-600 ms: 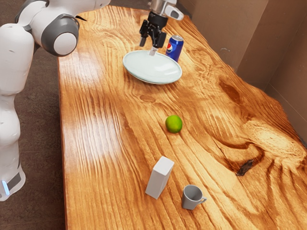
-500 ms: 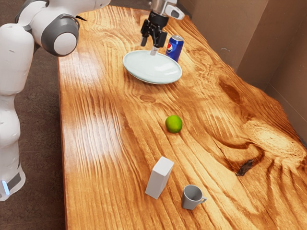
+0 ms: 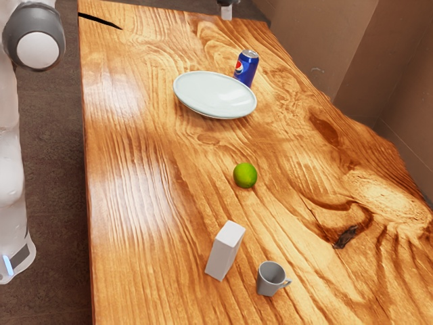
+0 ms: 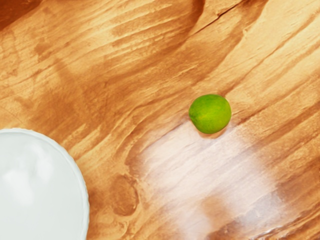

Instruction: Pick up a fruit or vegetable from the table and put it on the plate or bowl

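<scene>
Mug [image 3: 272, 277]: one, grey, nearest the near edge of the tabletop [image 3: 149, 189].
Box [image 3: 225, 250]: one, white, upright, just beside the mug.
Lime [image 3: 245, 175]: one, and your sole fruit. It lies on bare wood about mid-tabletop, well apart from the plate.
Plate [image 3: 215, 95]: one, white, nothing on it, toward the far edge.
Can [image 3: 247, 66]: one, blue, upright, just beyond the plate's rim. Whether they touch, you can't tell from here.
Claw [image 3: 226, 9]: a sliver at the far edge is probably the hand. You cannot tell whether it is released or clenched.
Progress: by my reading, nothing is done yet. The lime is ungrasped, so you have the reach, grasp, carry and set-down on the plate left.
</scene>
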